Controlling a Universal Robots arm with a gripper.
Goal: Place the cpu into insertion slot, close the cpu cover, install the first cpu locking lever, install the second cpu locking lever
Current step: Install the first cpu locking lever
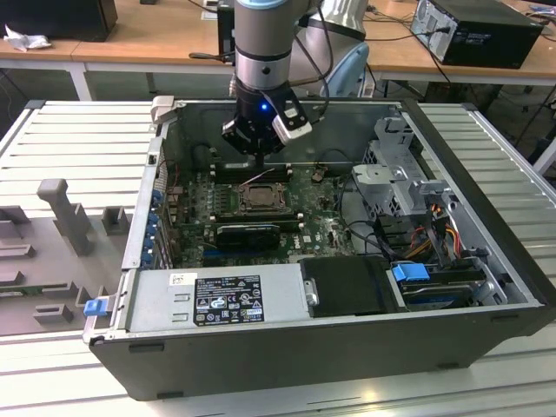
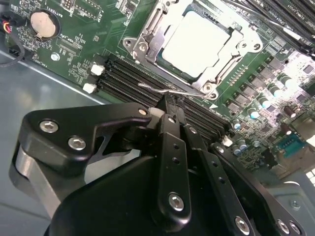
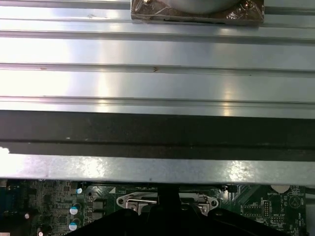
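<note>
In the second wrist view the cpu [image 2: 197, 42] lies flat in the insertion slot [image 2: 215, 87], pale metal top up. The silver cpu cover [image 2: 142, 44] lies closed over it, framing the chip. A thin wire locking lever [image 2: 160, 90] sticks up at an angle from the socket's corner, out over the black memory slots. My gripper [image 2: 170, 110] has its black fingers together, with the tips right at this lever; whether they pinch it I cannot tell. In the exterior view the gripper [image 1: 261, 163] hangs just behind the socket [image 1: 261, 196], inside the open computer case.
The green motherboard [image 1: 321, 228] carries long memory slots [image 2: 128, 81] and a coin battery [image 2: 42, 23]. A grey labelled power supply [image 1: 217, 295] and drive cages [image 1: 408, 182] crowd the case. The case wall [image 3: 157, 132] stands close behind the socket. Ribbed metal table [image 1: 78, 148] surrounds the case.
</note>
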